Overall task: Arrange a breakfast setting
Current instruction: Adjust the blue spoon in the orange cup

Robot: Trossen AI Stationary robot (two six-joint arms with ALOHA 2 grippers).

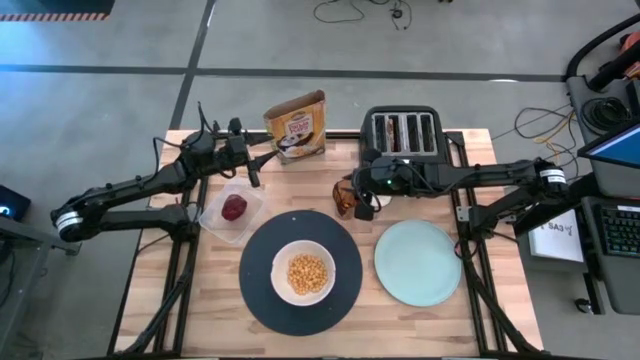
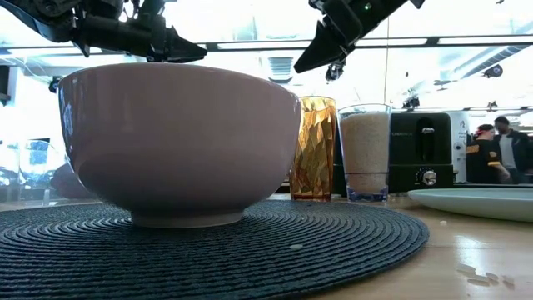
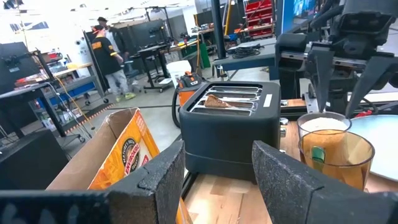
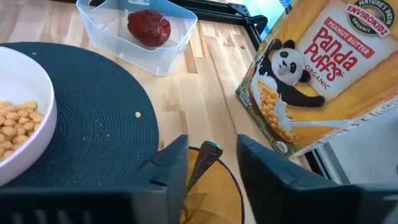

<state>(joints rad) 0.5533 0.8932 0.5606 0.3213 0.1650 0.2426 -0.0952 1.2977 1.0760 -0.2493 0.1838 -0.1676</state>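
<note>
Cereal-filled white bowl (image 1: 303, 272) on black round placemat (image 1: 262, 300), pale green plate (image 1: 417, 262) beside. Right pincer (image 4: 211, 163) part-open over amber glass (image 1: 345, 198), utensil handle (image 4: 207, 155) between fingers. Left pincer (image 1: 253, 178) part-open, empty, above container (image 1: 213, 214) holding red fruit (image 1: 234, 207). Cereal box (image 1: 296, 126), toaster (image 1: 404, 132) at far surface (image 1: 500, 300) edge.

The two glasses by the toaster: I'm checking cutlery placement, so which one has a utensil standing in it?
The amber faceted glass, directly under the right gripper, holds a utensil handle; the clear glass beside it holds none.
</note>
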